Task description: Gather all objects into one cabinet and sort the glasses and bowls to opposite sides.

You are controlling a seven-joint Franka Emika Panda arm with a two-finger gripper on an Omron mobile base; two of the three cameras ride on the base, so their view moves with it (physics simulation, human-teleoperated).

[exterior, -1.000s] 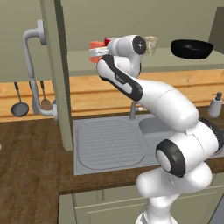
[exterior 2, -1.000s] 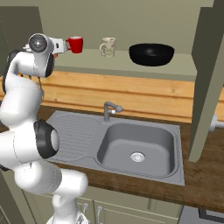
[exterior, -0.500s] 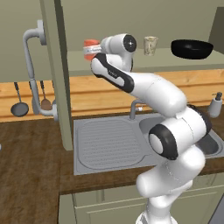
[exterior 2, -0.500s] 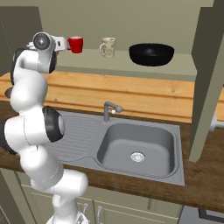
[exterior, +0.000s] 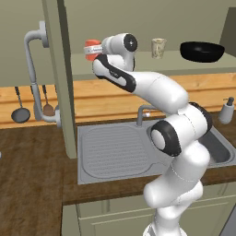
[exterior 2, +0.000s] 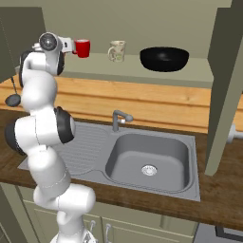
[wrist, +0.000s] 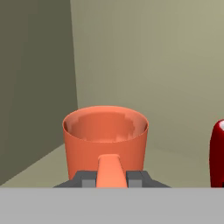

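One matte orange mug (wrist: 105,140), round and tapering, has its flat handle pinched in the gripper (wrist: 113,178). Beside it stands a glossy red cup (wrist: 217,153) on the pale shelf (wrist: 175,164).

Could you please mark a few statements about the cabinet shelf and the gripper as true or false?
1. The gripper is shut on the orange-red mug by its handle. True.
2. The black bowl sits in the sink. False: it rests on the cabinet shelf, at the right end of the row.
3. The beige mug stands between the red cup and the black bowl. True.
4. The orange-red mug lies tipped on its side. False: it is upright, mouth up.
5. The red cup stands to the right of the bowl. False: it stands to the bowl's left, next to the orange-red mug.
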